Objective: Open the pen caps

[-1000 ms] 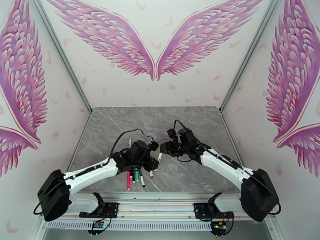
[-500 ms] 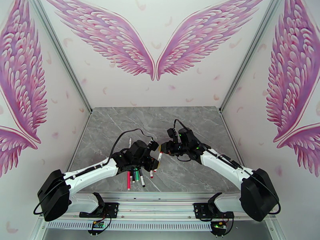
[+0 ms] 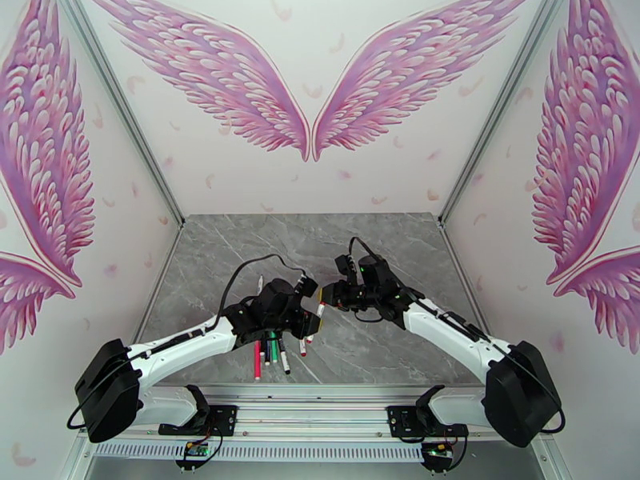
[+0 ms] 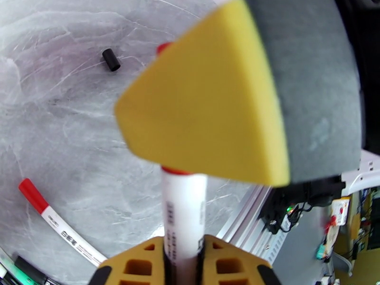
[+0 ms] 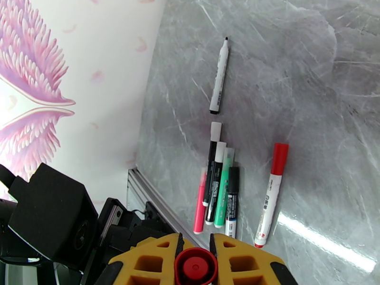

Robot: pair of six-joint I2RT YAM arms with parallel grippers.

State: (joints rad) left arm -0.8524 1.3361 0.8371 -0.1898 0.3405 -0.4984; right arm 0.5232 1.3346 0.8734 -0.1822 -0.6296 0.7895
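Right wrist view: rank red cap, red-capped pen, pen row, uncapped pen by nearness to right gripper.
1. Red cap: in right gripper.
2. Pen row, left; red-capped pen, right: too close to call.
3. Uncapped pen: farthest, alone.

The upper half of the table (image 3: pixel 320 234) lies open to me; loose pens (image 3: pixel 272 354) crowd the lower centre beside my left arm (image 3: pixel 184 346).

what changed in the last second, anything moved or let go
Very little. The right arm shifted a touch at the elbow. Its end effector stays shut on the red cap, and the left end effector still grips the white barrel. The cap is still on, and the loose pens have not moved.
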